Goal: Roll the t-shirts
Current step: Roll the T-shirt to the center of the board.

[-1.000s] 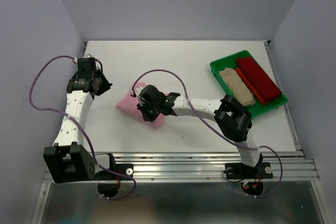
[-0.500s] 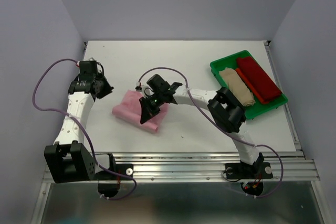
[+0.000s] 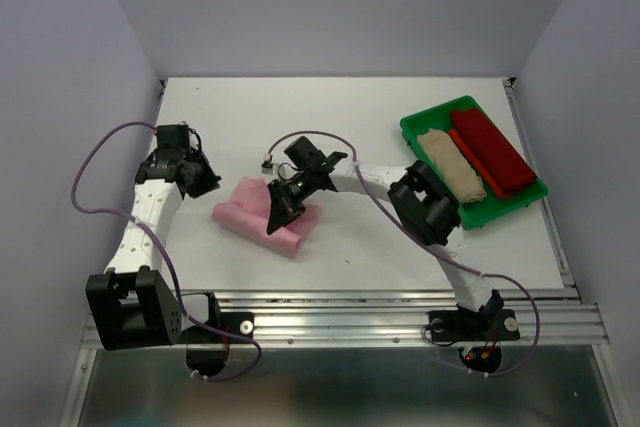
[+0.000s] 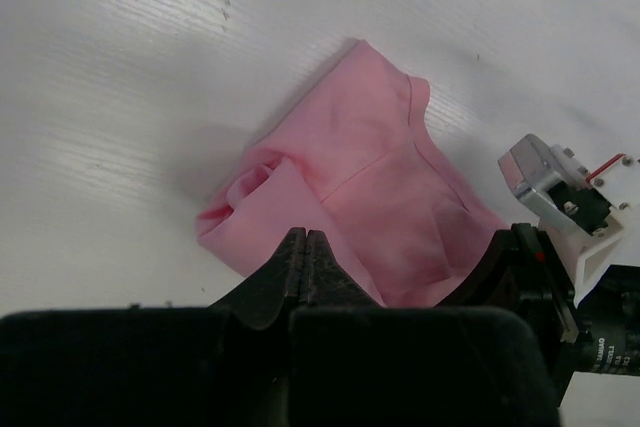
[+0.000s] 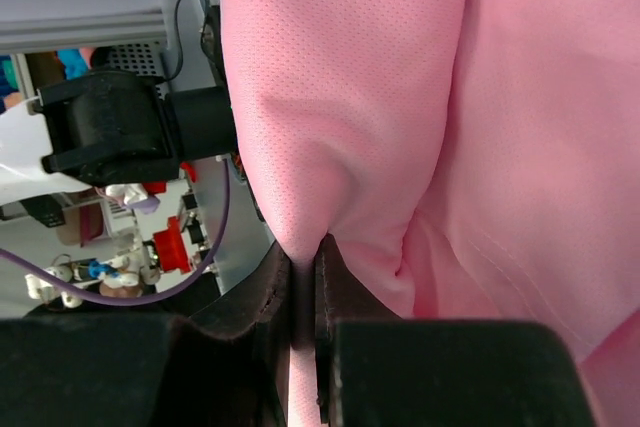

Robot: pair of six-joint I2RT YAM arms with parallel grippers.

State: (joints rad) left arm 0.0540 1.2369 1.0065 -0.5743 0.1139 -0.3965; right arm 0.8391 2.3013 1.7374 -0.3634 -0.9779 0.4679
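Noting right gripper [image 5: 305, 267] pinching a pink t-shirt [image 3: 238, 215] fold, we see left gripper [image 4: 306, 245] clenched empty just left of it.

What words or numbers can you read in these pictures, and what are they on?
Nothing can be read for sure.
Tiny white print on the black lens housing beside the pink t-shirt, left wrist view: too small and blurred to read.
The pink t-shirt, beige t-shirt, dark red t-shirt and green tray: no words or signs show.
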